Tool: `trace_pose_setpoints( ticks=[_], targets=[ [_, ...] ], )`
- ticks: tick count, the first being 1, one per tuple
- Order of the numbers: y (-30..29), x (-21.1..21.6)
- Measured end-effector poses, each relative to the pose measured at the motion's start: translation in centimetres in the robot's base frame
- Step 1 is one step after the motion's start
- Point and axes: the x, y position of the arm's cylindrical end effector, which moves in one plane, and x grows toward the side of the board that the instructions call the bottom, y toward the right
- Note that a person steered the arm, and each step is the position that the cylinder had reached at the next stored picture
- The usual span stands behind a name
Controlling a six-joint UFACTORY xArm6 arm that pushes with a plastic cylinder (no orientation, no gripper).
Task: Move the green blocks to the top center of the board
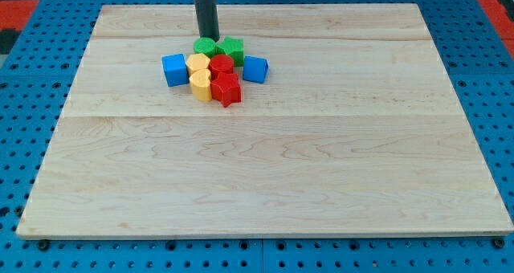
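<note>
1. While the cluster sits closer to the board's far edge than its near one, and a bit toward the left edge, I'd call this partly done at best. Going left to right: a blue block on the cluster's left flank, then two yellow blocks, the upper yellow block and the lower yellow block right below it.

2. Next over is the left green block, with my tip right at its far side, looks like touching or just about. No jaws here to be apart or together, it's a bare rod, clamped on nothing.

3. Beside it, the right green block, touching its green neighbour. Under them are two red blocks, the upper red block and the lower red block, then a second blue block on the right flank.

4. Progress guess: both greens are already on the cluster's far side, fairly near the far edge, slightly left of its middle. What's left, as I see it, is nudging them further up and rightward, and peeling them off the reds and yellows they're packed against.

5. The rod hides no part of the left green block, so its round shape is plain. The rod's top is cut off by the frame. The exact contact point can't be confirmed.
</note>
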Motion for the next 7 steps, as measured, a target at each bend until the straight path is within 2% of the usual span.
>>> trace_pose_setpoints(
  ticks=[1,2,4,5,6,7],
  targets=[
    [-1.1,-1.3],
    [-6.8,-1.4],
    [-5.3,2.2],
    [-1.8,3.0],
    [-2.2,3.7],
    [-2.5,7.7]
  ],
)
